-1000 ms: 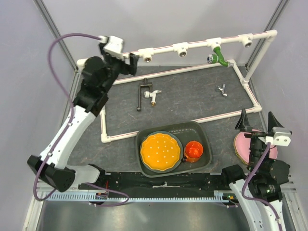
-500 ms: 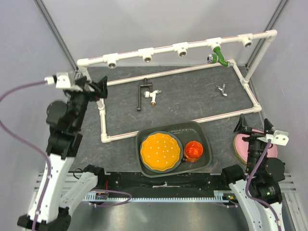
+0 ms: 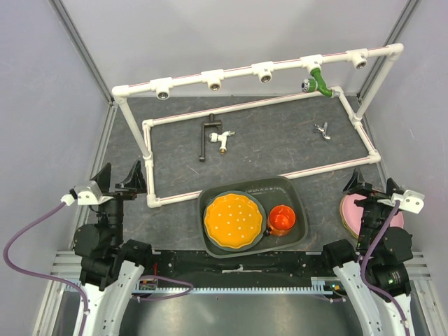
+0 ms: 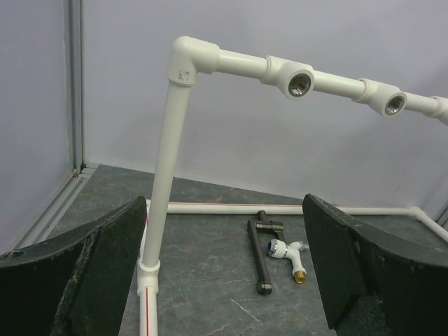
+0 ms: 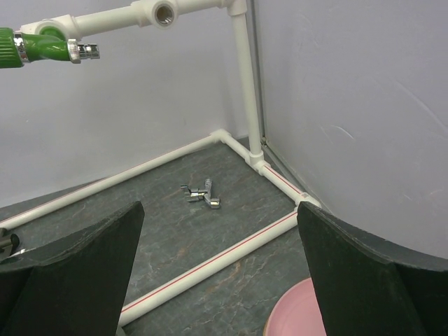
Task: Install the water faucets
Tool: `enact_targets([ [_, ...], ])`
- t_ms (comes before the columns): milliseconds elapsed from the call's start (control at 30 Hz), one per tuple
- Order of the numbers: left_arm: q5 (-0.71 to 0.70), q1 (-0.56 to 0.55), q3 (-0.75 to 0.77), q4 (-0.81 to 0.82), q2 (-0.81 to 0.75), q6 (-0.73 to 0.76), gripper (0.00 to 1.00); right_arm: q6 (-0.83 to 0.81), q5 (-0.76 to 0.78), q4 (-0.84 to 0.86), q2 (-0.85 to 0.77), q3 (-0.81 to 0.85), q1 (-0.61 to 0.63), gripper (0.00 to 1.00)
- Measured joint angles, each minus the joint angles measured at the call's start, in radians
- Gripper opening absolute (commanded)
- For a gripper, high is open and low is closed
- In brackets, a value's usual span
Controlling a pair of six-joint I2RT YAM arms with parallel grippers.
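Note:
A green faucet [image 3: 318, 82] with a silver tip hangs from a tee of the white PVC pipe frame [image 3: 231, 71]; it shows at the upper left of the right wrist view [image 5: 42, 47]. A black faucet and a white-and-brass faucet [image 3: 215, 136] lie on the mat inside the frame, seen between the fingers in the left wrist view [image 4: 278, 252]. A tiny silvery faucet [image 3: 322, 131] lies near the right rail, also in the right wrist view [image 5: 200, 194]. My left gripper [image 3: 117, 181] is open and empty outside the frame's left front corner. My right gripper [image 3: 373, 187] is open and empty over a pink plate.
A dark tray [image 3: 297, 192] at the front holds an orange plate [image 3: 233, 220] and an orange cup [image 3: 282, 219]. A pink plate [image 3: 348, 210] lies at the right, outside the frame. Empty tee sockets [image 4: 299, 82] line the top pipe. Grey walls enclose the mat.
My left arm has pulled back from the frame's top left tee to the near left, outside the frame. My right gripper has drawn slightly nearer and lower.

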Motion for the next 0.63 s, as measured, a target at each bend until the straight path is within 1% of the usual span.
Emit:
enact_targets([
  [333,-0.001,0.000,-0.026,0.016,-0.038,0.000,0.98,0.028,0.016,-0.013,0.000,0.000,0.000,0.98],
  [633,-0.004,0.000,-0.029,0.017,-0.039,0.000,0.98,0.037,0.018,-0.014,0.000,0.000,0.000,0.98],
])
